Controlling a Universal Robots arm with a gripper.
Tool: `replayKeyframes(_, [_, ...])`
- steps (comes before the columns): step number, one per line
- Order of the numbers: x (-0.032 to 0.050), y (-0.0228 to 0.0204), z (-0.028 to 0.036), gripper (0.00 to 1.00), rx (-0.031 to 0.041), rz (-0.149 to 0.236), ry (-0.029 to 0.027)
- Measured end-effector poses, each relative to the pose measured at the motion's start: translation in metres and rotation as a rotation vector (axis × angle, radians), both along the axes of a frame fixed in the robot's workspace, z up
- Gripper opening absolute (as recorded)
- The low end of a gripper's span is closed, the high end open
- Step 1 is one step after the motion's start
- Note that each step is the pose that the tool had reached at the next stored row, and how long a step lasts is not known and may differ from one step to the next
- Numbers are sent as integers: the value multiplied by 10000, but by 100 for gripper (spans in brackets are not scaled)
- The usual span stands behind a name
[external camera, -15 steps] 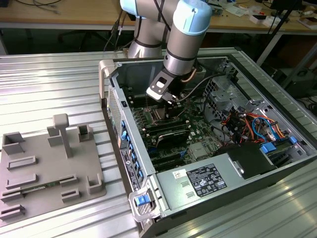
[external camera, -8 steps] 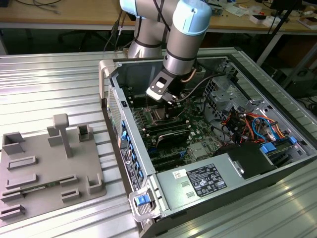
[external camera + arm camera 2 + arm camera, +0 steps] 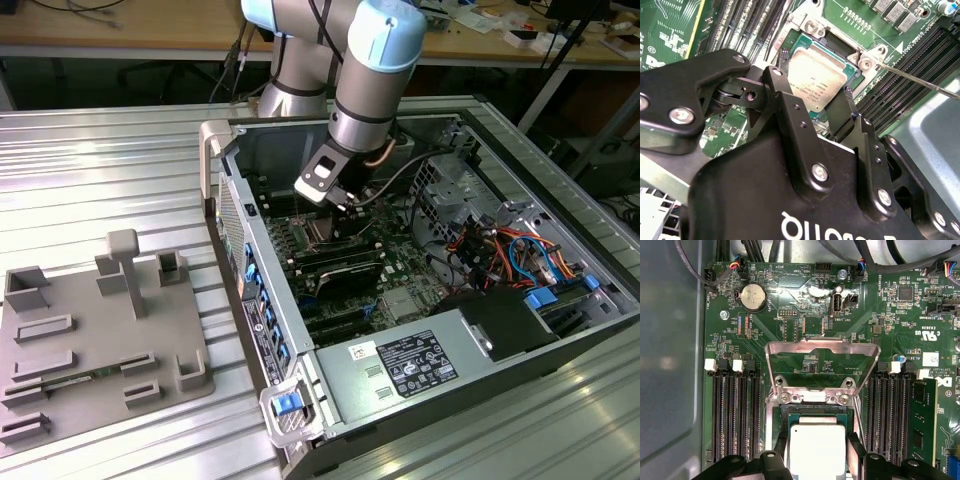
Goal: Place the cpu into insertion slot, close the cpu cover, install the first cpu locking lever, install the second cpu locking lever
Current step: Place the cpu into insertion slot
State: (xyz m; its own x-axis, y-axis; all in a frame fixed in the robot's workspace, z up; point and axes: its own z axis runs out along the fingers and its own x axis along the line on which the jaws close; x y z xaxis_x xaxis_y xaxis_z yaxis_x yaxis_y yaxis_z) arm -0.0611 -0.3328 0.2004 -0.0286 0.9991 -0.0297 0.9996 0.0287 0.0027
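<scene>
Inside the open computer case (image 3: 262, 300) on the ribbed metal desk (image 3: 100, 150), the gripper (image 3: 817, 456) hangs straight over the motherboard with the cpu (image 3: 817, 446) between its fingers (image 3: 781, 454). They are drawn in to the chip's width and press its two opposite edges, so I judge it gripped, not loose. The chip is near enough square, so it has no long axis to speak of. It lies directly below the fingers, flat and lined up with the insertion slot (image 3: 805, 411) beneath, though I cannot tell whether it is fully seated. The first wrist view shows the cpu cover (image 3: 855, 343) swung back open beyond the socket's hinge edge. The second wrist view adds a thin metal lever rod (image 3: 920, 82) standing free beside the socket - unlatched, by the look of it.
</scene>
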Motion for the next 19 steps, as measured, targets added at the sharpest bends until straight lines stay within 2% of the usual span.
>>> replayKeyframes(15, [0, 0, -3, 55, 4, 0, -1])
replayKeyframes(17, [0, 1, -13, 55, 4, -190, -1])
replayKeyframes(19, [0, 12, -15, 55, 5, -195, -1])
